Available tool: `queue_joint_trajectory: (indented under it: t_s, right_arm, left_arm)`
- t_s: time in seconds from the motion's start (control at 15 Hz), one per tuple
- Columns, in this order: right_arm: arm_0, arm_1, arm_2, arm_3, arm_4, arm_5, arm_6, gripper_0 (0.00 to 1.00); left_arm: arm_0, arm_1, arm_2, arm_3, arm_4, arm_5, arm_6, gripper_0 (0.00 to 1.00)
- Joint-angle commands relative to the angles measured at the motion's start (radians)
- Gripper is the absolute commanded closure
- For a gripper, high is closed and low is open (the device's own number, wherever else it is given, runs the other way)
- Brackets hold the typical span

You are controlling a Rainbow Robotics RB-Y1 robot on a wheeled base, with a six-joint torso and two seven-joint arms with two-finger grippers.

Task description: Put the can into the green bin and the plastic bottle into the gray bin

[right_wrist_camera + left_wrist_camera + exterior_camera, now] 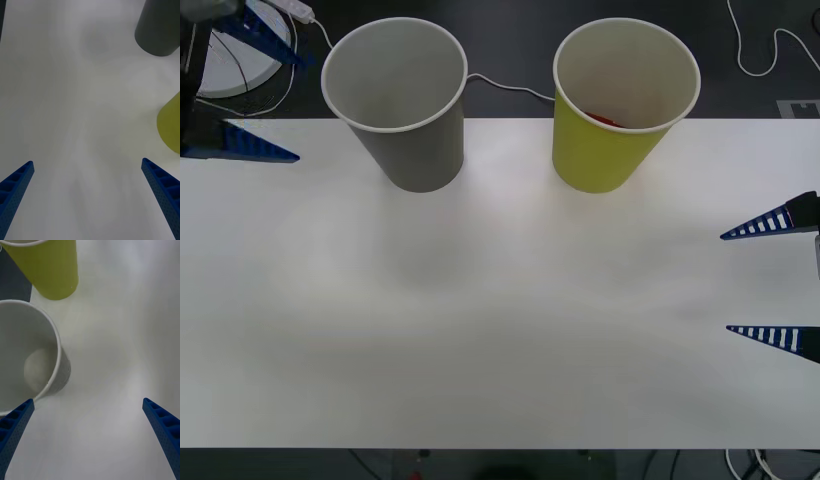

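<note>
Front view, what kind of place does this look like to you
Probably a lab or robot test bench, not a home: a bare white table holding just a large gray paper-cup-shaped bin and a matching yellow-green bin, loose white cables trailing over the dark floor behind, and open blue ribbed grippers at both table edges.

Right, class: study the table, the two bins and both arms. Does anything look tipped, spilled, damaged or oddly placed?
Nothing stands out. The gray bin and the green bin stand upright at the table's far edge, apart, with a red patch just inside the green one. Both end effectors, left and right, hang open at the sides.
</note>
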State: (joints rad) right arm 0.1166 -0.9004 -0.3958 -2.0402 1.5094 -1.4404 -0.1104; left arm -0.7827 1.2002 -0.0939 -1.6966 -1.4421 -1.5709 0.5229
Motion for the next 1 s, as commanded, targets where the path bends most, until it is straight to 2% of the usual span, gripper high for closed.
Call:
queue_joint_trajectory:
  t_s: [0.07, 0.2, 0.4, 0.6, 0.8, 1.0]
  right_arm:
    - [0.0, 0.0, 0.0, 0.0, 0.0, 0.0, 0.0, 0.0]
    - [0.0, 0.0, 0.0, 0.0, 0.0, 0.0, 0.0, 0.0]
    - [0.0, 0.0, 0.0, 0.0, 0.0, 0.0, 0.0, 0.0]
    - [0.0, 0.0, 0.0, 0.0, 0.0, 0.0, 0.0, 0.0]
    - [0.0, 0.0, 0.0, 0.0, 0.0, 0.0, 0.0, 0.0]
    - [0.0, 0.0, 0.0, 0.0, 0.0, 0.0, 0.0, 0.0]
  left_arm:
    - [0.174, -0.001, 0.14, -0.054, -0.012, 0.0, -0.112, 0.0]
    - [0.292, -0.001, 0.23, -0.092, -0.02, 0.0, -0.173, 0.0]
    - [0.41, -0.001, 0.306, -0.106, 0.002, 0.0, -0.25, 0.0]
    - [0.494, -0.01, 0.349, -0.106, 0.031, 0.0, -0.316, 0.0]
    - [0.56, -0.068, 0.411, -0.103, 0.04, 0.0, -0.348, 0.0]
    - [0.619, -0.087, 0.422, -0.094, 0.046, 0.0, -0.417, 0.0]
